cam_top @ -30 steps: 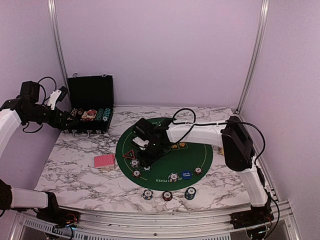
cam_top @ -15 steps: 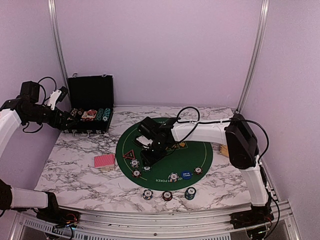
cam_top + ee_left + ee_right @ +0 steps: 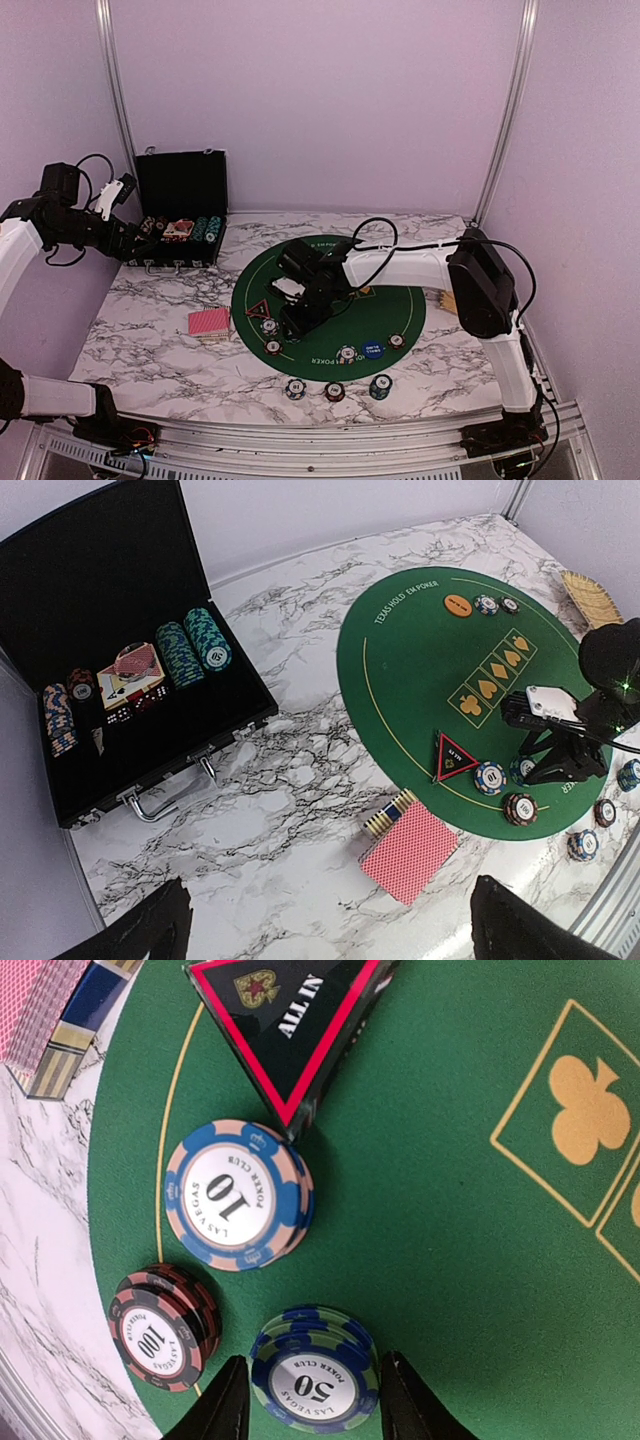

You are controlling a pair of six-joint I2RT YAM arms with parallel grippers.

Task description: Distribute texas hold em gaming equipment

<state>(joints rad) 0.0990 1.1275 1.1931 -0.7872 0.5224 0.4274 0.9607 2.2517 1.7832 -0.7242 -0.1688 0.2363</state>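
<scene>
On the green mat (image 3: 470,1290), my right gripper (image 3: 315,1400) is open, with one finger on each side of a blue-green stack of 50 chips (image 3: 315,1385) and only thin gaps between them. Beside that stack are a stack of 10 chips (image 3: 235,1200), a stack of 100 chips (image 3: 160,1328) and the red-rimmed black triangle (image 3: 290,1020). The red-backed card deck (image 3: 408,850) lies on the marble just off the mat. My left gripper (image 3: 330,925) is open, high above the table and holding nothing.
An open black case (image 3: 180,185) at the back left holds more chips (image 3: 195,650) and cards. A blue button disc (image 3: 372,349) and chips (image 3: 346,353) lie on the near mat. Three chips (image 3: 334,390) sit off the mat in front. A tan slatted object (image 3: 440,298) lies to the right.
My right gripper has barely moved over the left part of the mat. The left arm has not moved.
</scene>
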